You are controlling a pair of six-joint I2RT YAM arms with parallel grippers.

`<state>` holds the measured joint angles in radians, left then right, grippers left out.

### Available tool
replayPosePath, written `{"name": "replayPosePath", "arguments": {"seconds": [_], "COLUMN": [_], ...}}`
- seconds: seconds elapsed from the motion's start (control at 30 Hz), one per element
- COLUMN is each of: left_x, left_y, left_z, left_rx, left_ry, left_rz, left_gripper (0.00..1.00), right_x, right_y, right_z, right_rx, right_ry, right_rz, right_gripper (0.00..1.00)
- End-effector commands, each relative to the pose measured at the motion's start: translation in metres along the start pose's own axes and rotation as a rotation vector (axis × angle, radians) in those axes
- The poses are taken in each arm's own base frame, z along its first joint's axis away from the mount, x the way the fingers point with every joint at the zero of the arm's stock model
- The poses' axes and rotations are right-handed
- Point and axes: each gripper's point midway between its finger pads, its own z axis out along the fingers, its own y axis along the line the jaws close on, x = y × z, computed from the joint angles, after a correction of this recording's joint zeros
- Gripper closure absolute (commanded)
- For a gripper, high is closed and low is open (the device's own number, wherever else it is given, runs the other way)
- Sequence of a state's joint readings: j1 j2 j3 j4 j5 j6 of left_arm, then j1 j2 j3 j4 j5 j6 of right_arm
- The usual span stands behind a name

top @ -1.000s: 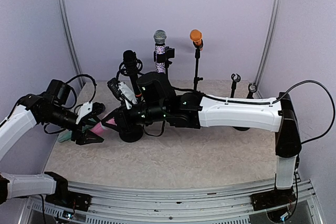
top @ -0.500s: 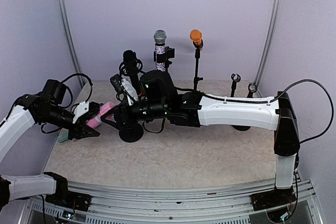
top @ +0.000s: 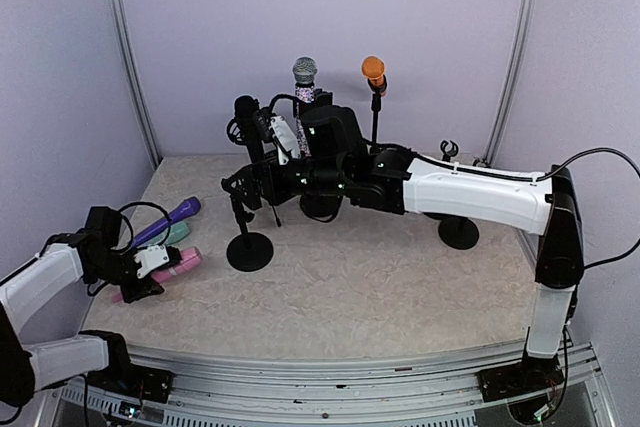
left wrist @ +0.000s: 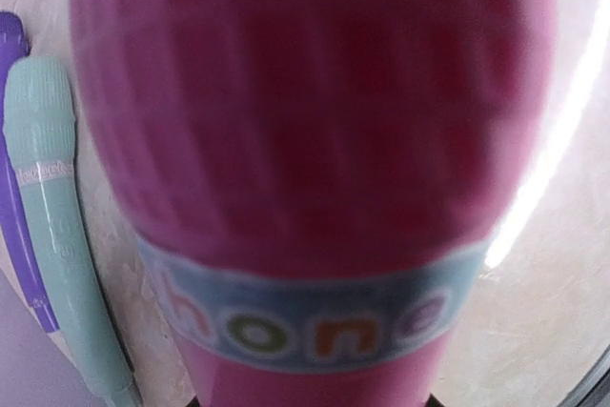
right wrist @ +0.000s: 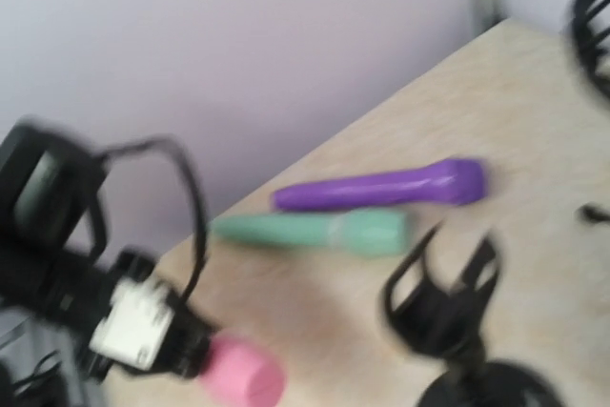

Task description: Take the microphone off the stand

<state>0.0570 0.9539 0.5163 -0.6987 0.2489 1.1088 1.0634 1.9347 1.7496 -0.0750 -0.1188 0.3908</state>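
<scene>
My left gripper (top: pixel 150 269) is pinching the pink microphone (top: pixel 178 265) by its handle. The wrist view is filling up almost wholly with the pink head, so the grip is sitting close behind it. The microphone is now well left of the empty stand (top: pixel 249 249) and nearer me than its round base. It is hanging low over the table (top: pixel 400 287), and I cannot tell whether it is touching. I am holding it roughly level, head toward the stand, probably because it is about to lie down. The green microphone (top: pixel 172 236) and the purple microphone (top: pixel 170 219) are already lying side by side there, just beyond it, also left of the stand. My right gripper (top: pixel 245 185) is hovering just above the stand's bare clip, holding nothing that I can see. Its view is blurring, and I cannot tell whether its fingers are spread or together. Half a second ago the pink microphone was up beside the clip, with both grippers crowding it just left of the stand. Since then my left arm has been dropping away left and toward me with the microphone. My right arm has been lifting and swinging back behind the stand. By my reading the removal itself is done, and only the setting down is remaining.
</scene>
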Motion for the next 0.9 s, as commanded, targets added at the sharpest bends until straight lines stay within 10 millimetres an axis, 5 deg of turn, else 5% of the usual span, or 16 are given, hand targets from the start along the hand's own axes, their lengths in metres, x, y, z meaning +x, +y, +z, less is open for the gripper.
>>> {"name": "replayPosePath", "arguments": {"seconds": [0.0,0.3,0.47,0.7,0.87], "left_x": [0.028,0.069,0.073,0.079,0.059], "left_y": [0.034,0.034,0.034,0.03,0.028], "left_z": [0.008,0.025,0.026,0.027,0.013], "left_rx": [-0.171,-0.184,-0.188,-0.172,-0.141], "left_ry": [0.103,0.22,0.231,0.251,0.178], "left_rz": [0.044,0.022,0.014,0.0,-0.008], "left_gripper": [0.81,0.8,0.75,0.35,0.22], "right_x": [0.0,0.011,0.02,0.029,0.031], "right_y": [-0.025,-0.045,-0.056,-0.065,-0.068], "right_z": [0.017,0.059,0.075,0.094,0.096], "right_rx": [0.126,0.198,0.235,0.255,0.262], "right_ry": [0.024,0.064,0.08,0.085,0.075], "right_rz": [-0.07,-0.168,-0.204,-0.221,-0.233], "right_gripper": [0.02,0.03,0.12,0.28,0.55]}}
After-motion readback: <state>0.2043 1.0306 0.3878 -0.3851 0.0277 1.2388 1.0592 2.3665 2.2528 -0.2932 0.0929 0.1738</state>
